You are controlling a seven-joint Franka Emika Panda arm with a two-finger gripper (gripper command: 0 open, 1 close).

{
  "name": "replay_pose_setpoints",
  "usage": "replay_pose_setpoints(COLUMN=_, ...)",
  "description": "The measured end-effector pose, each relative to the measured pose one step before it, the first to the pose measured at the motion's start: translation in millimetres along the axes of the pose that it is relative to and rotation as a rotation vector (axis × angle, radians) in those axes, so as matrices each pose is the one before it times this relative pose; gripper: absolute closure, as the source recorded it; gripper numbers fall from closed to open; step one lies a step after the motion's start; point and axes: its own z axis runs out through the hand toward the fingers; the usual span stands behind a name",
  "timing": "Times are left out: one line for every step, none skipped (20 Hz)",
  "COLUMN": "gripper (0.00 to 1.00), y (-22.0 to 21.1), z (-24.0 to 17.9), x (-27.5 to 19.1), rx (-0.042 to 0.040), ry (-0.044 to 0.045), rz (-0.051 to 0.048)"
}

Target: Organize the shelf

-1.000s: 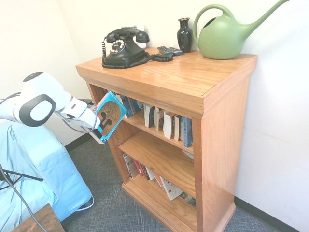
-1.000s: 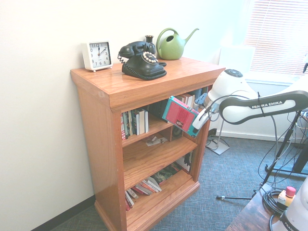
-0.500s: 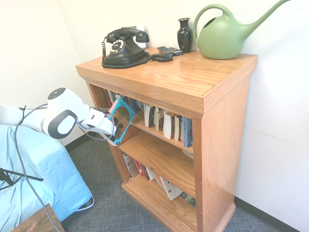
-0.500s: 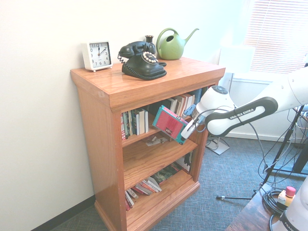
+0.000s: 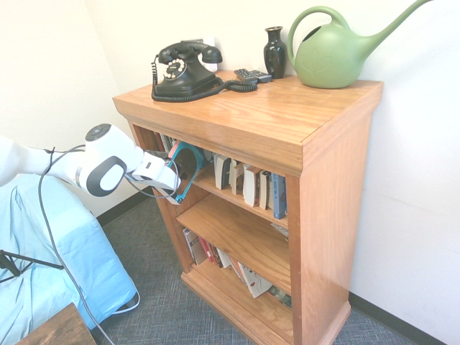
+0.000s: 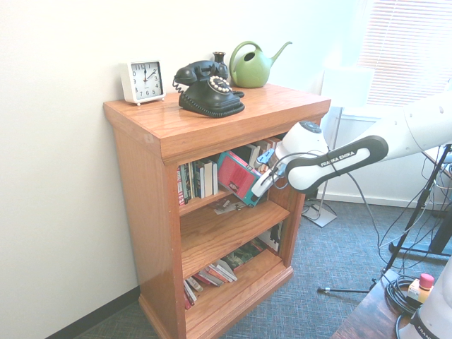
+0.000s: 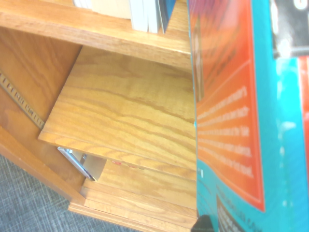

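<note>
1. Where the first exterior view looks across the shelf point(image 5: 287, 129) from its open front, the white arm comes in from the left and its gripper point(image 5: 175, 181) sits at the near end of the top tier, jaws clenched on a teal-edged book point(image 5: 185, 167). The book stands tilted at the mouth of that tier, beside the row of paperbacks point(image 5: 248, 183). On the thick wooden top stand a black rotary phone point(image 5: 183, 70), a dark vase point(image 5: 274, 52) and a green watering can point(image 5: 338, 50).

2. From the second exterior view the shelf point(image 6: 212, 127) stands against the white wall, and the arm reaches in from the right. The gripper point(image 6: 260, 188) grips the book point(image 6: 236, 176), whose red cover faces the camera; the book leans partway inside the top tier, to the right of the upright paperbacks point(image 6: 198, 180). A white clock point(image 6: 142, 80) sits on top beside the phone point(image 6: 208, 88), with the watering can point(image 6: 254, 65) behind. More books lie slumped on the bottom tier point(image 6: 219, 272).

3. Close up in the wrist view, the book point(image 7: 241, 121) fills one side with orange and teal cover. Bare wooden shelf boards point(image 7: 125, 111) lie beyond it.
</note>
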Motion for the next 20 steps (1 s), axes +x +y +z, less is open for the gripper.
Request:
replay_pose_setpoints(gripper=1.0, y=-2.93, z=3.37, x=1.74, rx=0.00213, ry=-0.00177, rz=-0.00127)
replay_pose_setpoints(gripper=1.0, y=-3.35, z=2.71, x=1.71, rx=0.00283, ry=-0.00079, rz=-0.00222)
replay_pose_setpoints(gripper=1.0, y=-4.11, z=0.62, x=2.46, rx=0.00423, ry=0.00309, rz=-0.00322)
replay_pose_setpoints(gripper=1.0, y=-3.58, z=0.41, x=1.9, rx=0.00313, ry=0.00317, rz=-0.00381)
replay_pose_setpoints(gripper=1.0, y=-3.62, z=0.03, x=2.24, rx=0.00327, ry=0.00433, rz=-0.00283)
replay_pose_setpoints(gripper=1.0, y=-2.87, z=0.24, x=2.07, rx=0.00129, ry=0.00433, rz=-0.00143)
replay_pose_setpoints(gripper=1.0, y=-2.37, z=-0.13, x=2.69, rx=0.00212, ry=0.00495, rz=-0.00064)
replay_pose_setpoints(gripper=1.0, y=-1.62, z=0.26, x=2.91, rx=0.00123, ry=0.00416, rz=0.00016)
replay_pose_setpoints(gripper=1.0, y=-0.61, z=0.45, x=3.04, rx=0.00029, ry=0.00406, rz=0.00057)
replay_pose_setpoints(gripper=1.0, y=-1.02, z=0.71, x=3.65, rx=0.00109, ry=0.00394, rz=0.00168)
replay_pose_setpoints(gripper=1.0, y=-1.04, z=1.31, x=2.99, rx=0.00121, ry=0.00204, rz=0.00173)
replay_pose_setpoints(gripper=1.0, y=-2.07, z=1.65, x=2.63, rx=0.00166, ry=0.00106, rz=0.00004)
replay_pose_setpoints(gripper=1.0, y=-2.4, z=2.52, x=1.78, rx=0.00164, ry=-0.0001, rz=-0.0009)
replay_pose_setpoints(gripper=1.0, y=-2.97, z=2.17, x=1.78, rx=0.00259, ry=0.00064, rz=-0.00186)
replay_pose_setpoints(gripper=1.0, y=-2.32, z=2.41, x=1.4, rx=0.00093, ry=0.00049, rz=-0.00231)
replay_pose_setpoints(gripper=1.0, y=-2.36, z=2.04, x=2.29, rx=0.00082, ry=0.00255, rz=-0.00251)
replay_pose_setpoints(gripper=1.0, y=-1.48, z=2.25, x=1.57, rx=-0.00095, ry=0.00158, rz=-0.00203)
replay_pose_setpoints(gripper=1.0, y=-1.86, z=0.36, x=1.91, rx=0.00132, ry=0.00372, rz=-0.00141)
replay_pose_setpoints(gripper=1.0, y=-1.91, z=0.24, x=1.57, rx=0.00173, ry=0.00286, rz=-0.00135)
replay_pose_setpoints(gripper=1.0, y=-1.86, z=0.53, x=0.73, rx=0.00154, ry=0.00132, rz=-0.00053)
